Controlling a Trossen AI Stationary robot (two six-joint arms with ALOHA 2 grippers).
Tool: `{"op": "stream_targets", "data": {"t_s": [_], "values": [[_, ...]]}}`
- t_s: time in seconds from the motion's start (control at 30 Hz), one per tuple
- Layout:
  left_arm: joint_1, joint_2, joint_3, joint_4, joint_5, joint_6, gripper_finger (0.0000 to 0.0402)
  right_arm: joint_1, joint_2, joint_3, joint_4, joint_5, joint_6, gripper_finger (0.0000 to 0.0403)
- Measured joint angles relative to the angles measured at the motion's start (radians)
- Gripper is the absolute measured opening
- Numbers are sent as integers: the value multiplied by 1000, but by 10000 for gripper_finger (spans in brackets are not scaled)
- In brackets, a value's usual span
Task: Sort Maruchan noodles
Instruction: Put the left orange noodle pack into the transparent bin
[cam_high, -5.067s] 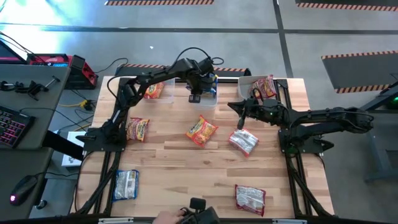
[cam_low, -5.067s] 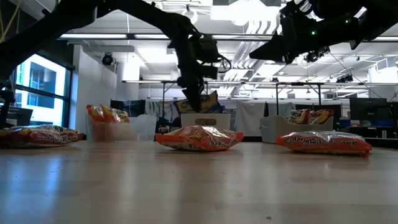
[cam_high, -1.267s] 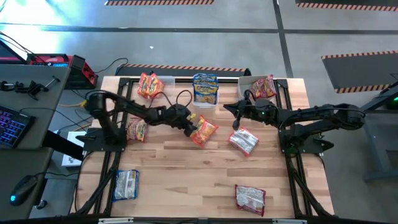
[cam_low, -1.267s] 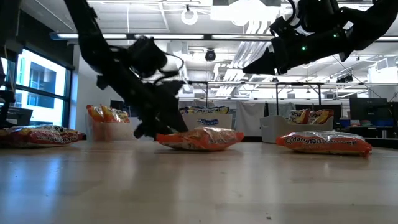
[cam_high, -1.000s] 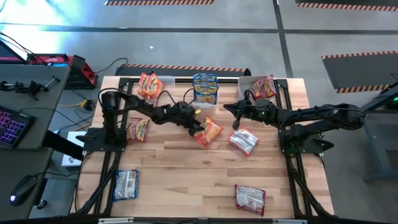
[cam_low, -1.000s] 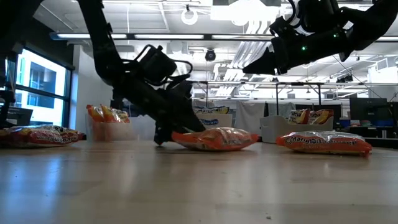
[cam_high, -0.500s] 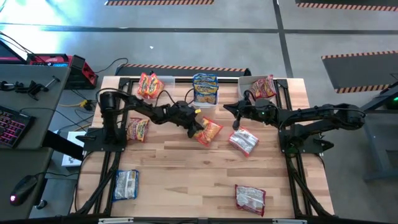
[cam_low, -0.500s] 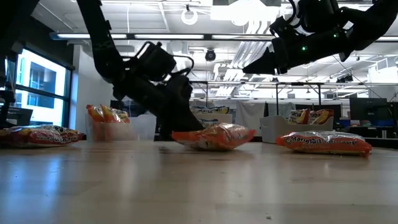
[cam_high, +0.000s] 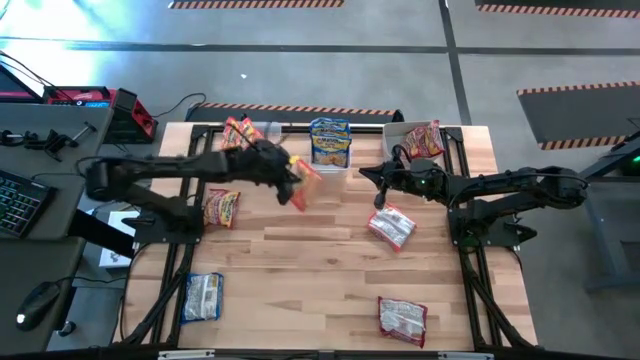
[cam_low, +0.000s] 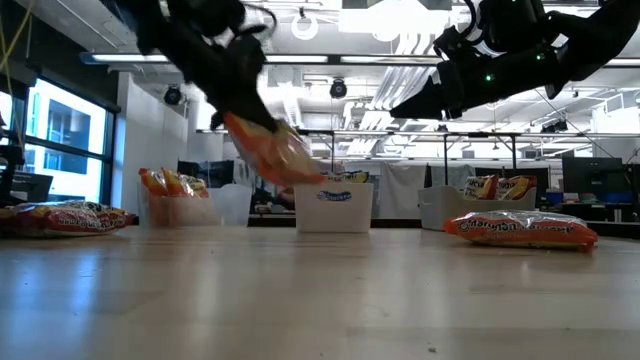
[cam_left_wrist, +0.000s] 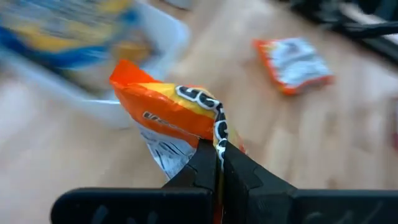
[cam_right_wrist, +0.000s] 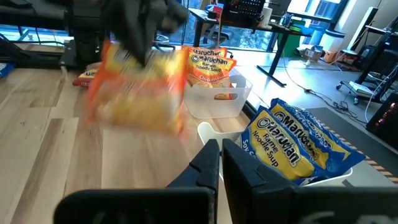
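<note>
Now we see left pincer (cam_high: 296, 183) clamped on orange packet (cam_high: 306, 182), lifted off counter (cam_high: 300, 260) since before; right pincer (cam_high: 378, 199) shut, empty; bins (cam_high: 330, 155) behind.

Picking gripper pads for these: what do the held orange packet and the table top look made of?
Orange packet: thin glossy plastic film, going by its crinkles, sheen and crimped edge pinched in the left gripper. Table top: pale wooden planks, smooth finish, with visible grain and seams; possibly butcher block.
</note>
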Motion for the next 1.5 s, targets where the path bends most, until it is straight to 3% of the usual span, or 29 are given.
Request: {"op": "stream_targets", "data": {"t_s": [0.2, 0.37, 0.7, 0.87, 1.1, 1.5], "values": [[62, -89, 182, -412, -240, 58, 1, 0, 0, 0, 0, 0, 0, 4], [154, -61, 288, -563, -345, 169, 1, 0, 0, 0, 0, 0, 0, 4], [326, 30, 301, -568, -508, 397, 0, 0, 0, 0, 0, 0, 0, 4], [372, 105, 301, -561, -523, 441, 0, 0, 0, 0, 0, -1, 0, 4], [376, 215, 302, -501, -523, 444, 0, 0, 0, 0, 0, -2, 0, 4], [335, 317, 303, -512, -726, 460, 0, 0, 0, 0, 0, -3, 0, 4]]}}
